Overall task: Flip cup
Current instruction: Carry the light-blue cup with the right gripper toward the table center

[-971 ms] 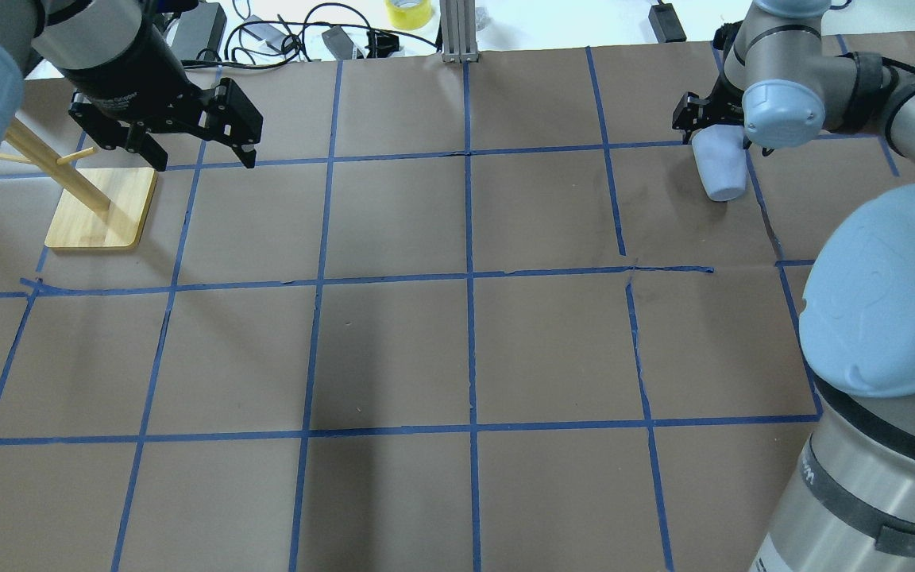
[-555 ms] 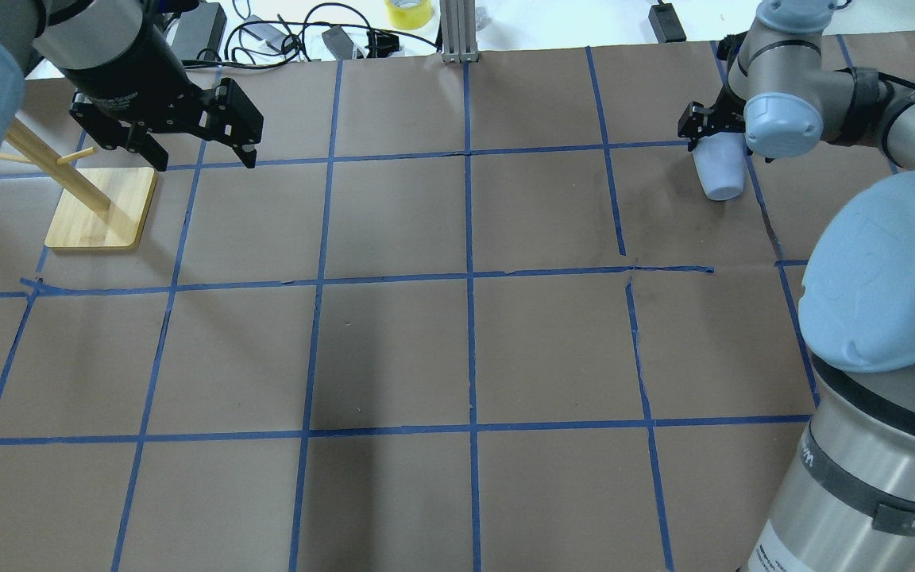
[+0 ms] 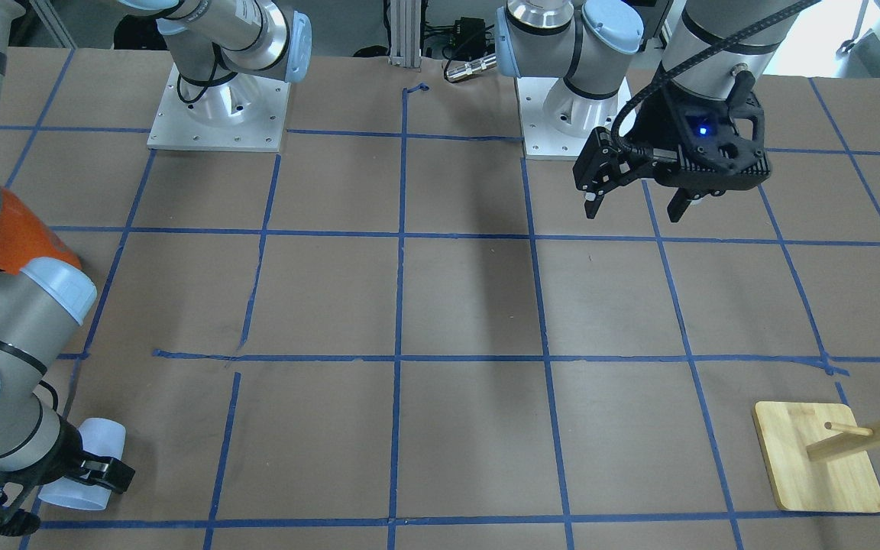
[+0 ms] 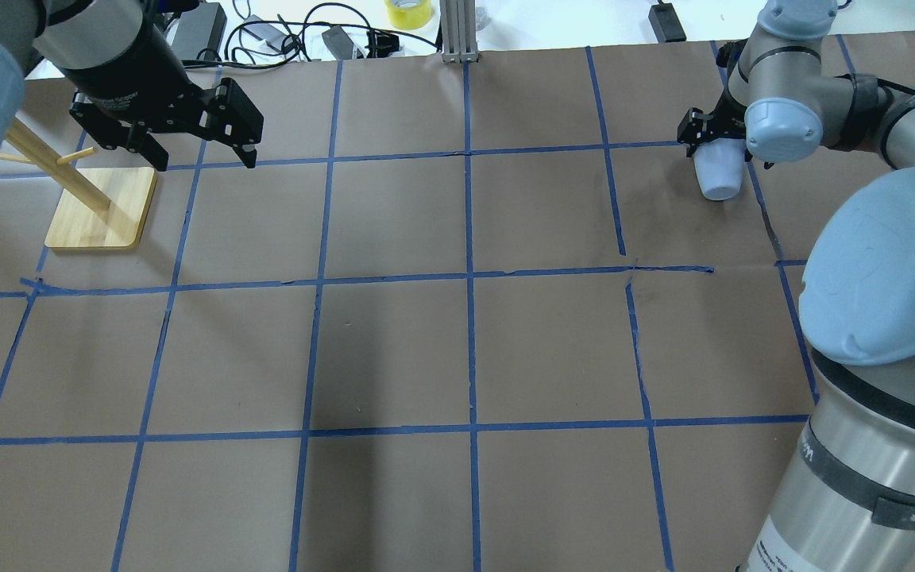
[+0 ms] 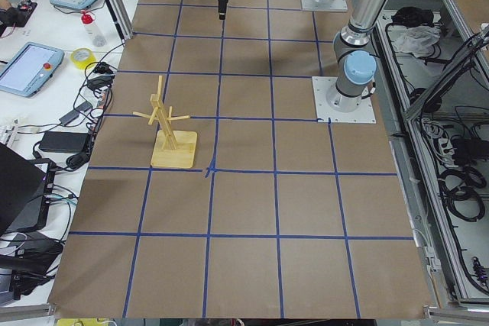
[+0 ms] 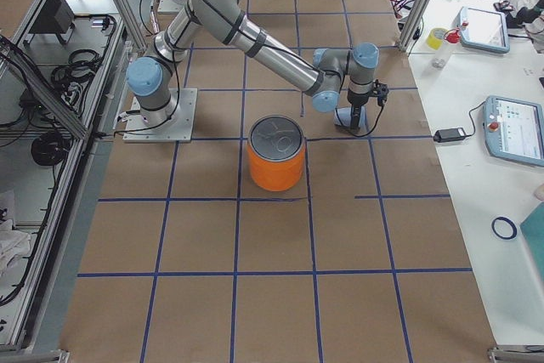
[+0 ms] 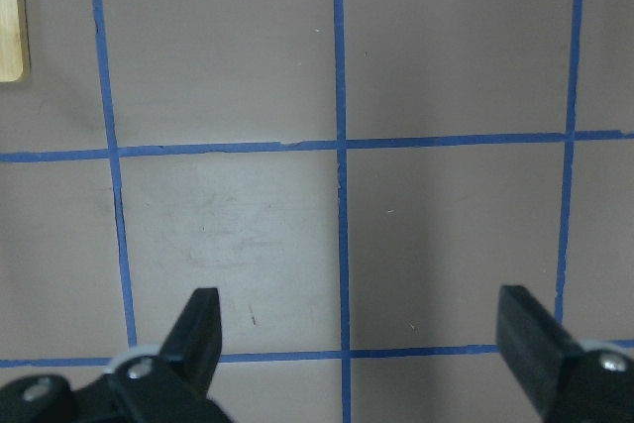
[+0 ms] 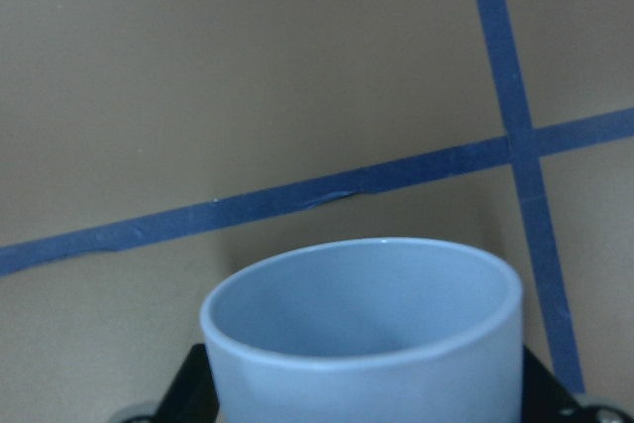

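My right gripper (image 4: 713, 141) is just starting to close on the small pale blue-white cup (image 4: 720, 173) at the table's far right. The cup stands upright on the brown paper. The front-facing view shows the cup (image 3: 95, 463) between the black fingers (image 3: 110, 472). In the right wrist view the cup's open mouth (image 8: 365, 329) faces the camera and fills the lower frame. The cup is small in the right side view (image 6: 347, 116). My left gripper (image 4: 205, 159) is open and empty, well above the table at the far left; it also shows in the front-facing view (image 3: 633, 210) and the left wrist view (image 7: 362, 314).
A large orange can with a silver top (image 6: 276, 155) stands near the right arm, partly hidden in the front-facing view (image 3: 16, 238). A wooden peg stand (image 4: 100, 208) sits at the far left, below the left gripper. Cables and a tape roll (image 4: 408, 12) lie beyond the table's far edge.
The right wrist has moved down toward the cup. The cup looks shorter from above, as the gripper hides more of it. The left arm has not moved.
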You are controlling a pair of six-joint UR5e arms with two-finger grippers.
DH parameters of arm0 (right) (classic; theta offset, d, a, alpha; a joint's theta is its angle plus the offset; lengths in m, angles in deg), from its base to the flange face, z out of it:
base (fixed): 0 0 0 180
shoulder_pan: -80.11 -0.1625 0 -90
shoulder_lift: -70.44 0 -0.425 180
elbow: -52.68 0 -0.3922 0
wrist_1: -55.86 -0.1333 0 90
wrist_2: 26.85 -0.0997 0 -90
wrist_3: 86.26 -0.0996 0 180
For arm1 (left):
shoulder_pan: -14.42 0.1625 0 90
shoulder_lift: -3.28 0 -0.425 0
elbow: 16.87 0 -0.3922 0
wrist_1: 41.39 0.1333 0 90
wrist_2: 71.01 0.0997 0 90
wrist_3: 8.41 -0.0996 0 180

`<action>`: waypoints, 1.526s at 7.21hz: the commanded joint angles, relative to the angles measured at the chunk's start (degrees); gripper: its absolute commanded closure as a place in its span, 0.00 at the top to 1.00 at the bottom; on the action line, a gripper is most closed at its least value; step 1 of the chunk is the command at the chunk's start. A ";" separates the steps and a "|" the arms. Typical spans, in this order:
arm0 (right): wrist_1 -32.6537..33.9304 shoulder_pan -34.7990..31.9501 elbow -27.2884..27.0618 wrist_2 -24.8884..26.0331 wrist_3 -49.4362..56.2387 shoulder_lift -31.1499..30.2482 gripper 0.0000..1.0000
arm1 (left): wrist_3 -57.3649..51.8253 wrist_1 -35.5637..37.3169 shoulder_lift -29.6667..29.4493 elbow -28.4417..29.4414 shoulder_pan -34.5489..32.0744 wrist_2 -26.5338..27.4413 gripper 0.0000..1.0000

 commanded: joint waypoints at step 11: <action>2.89 -29.75 1.74 2.76 32.27 -7.22 0.00 | 0.00 -0.09 -0.01 0.00 0.00 0.00 1.00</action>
